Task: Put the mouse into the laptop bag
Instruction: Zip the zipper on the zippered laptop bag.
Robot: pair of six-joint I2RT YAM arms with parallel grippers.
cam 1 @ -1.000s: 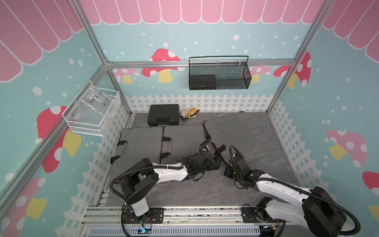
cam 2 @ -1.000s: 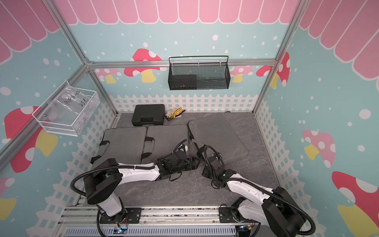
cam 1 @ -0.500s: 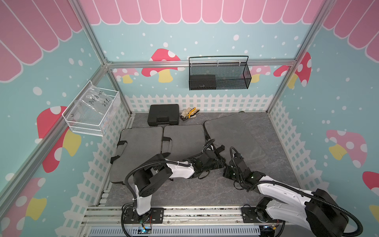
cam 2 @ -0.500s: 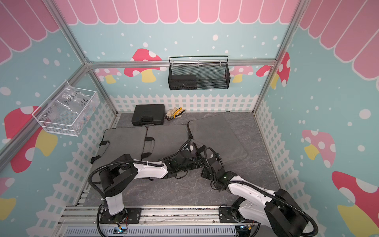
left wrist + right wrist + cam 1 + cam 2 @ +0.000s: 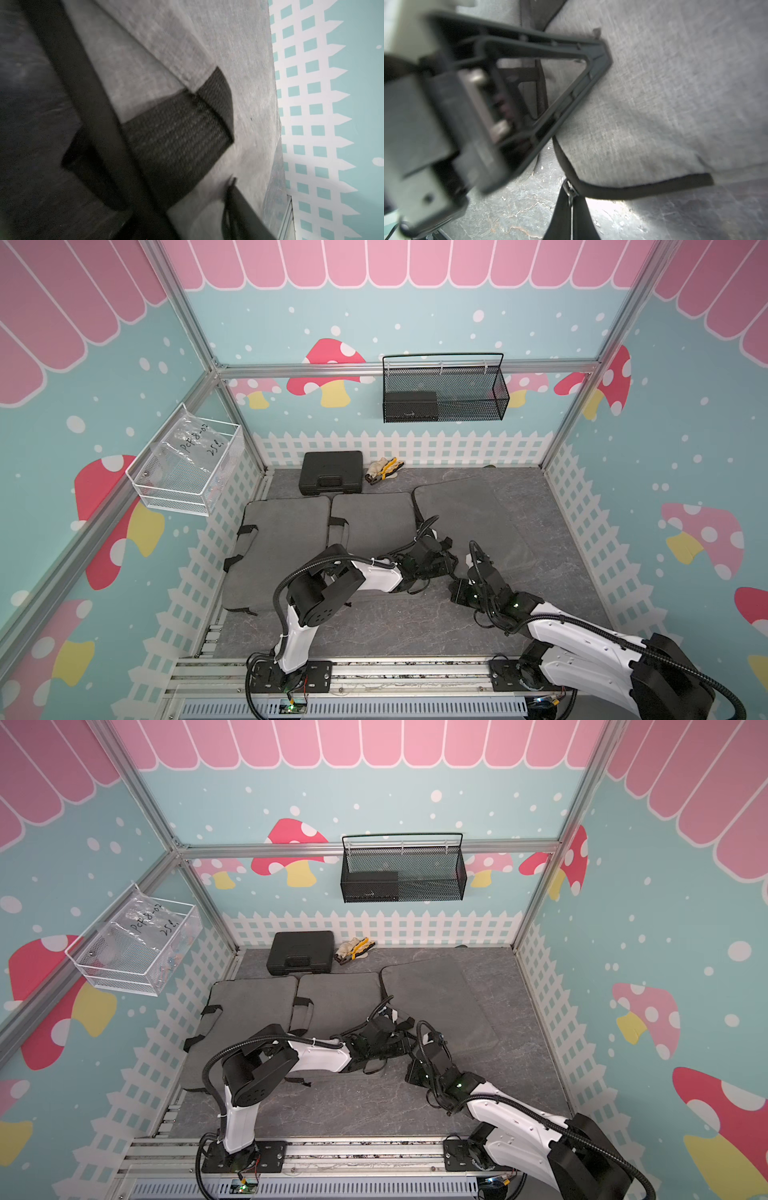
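Mouse unseen, perhaps hidden; both arms meet at near-left corner of grey fabric laptop bag (image 5: 465,514), mid-bench: right gripper (image 5: 601,51) closed, tips on its zipper pull; left gripper (image 5: 444,562), jaws unclear, beside black webbing handle (image 5: 176,133).

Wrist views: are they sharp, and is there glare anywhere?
Left wrist view: motion blur smears the black strap and the grey laptop bag. Right wrist view: the bag weave is softly blurred, with a bright glare patch on the dark tabletop. Both top views: sharp, evenly lit.
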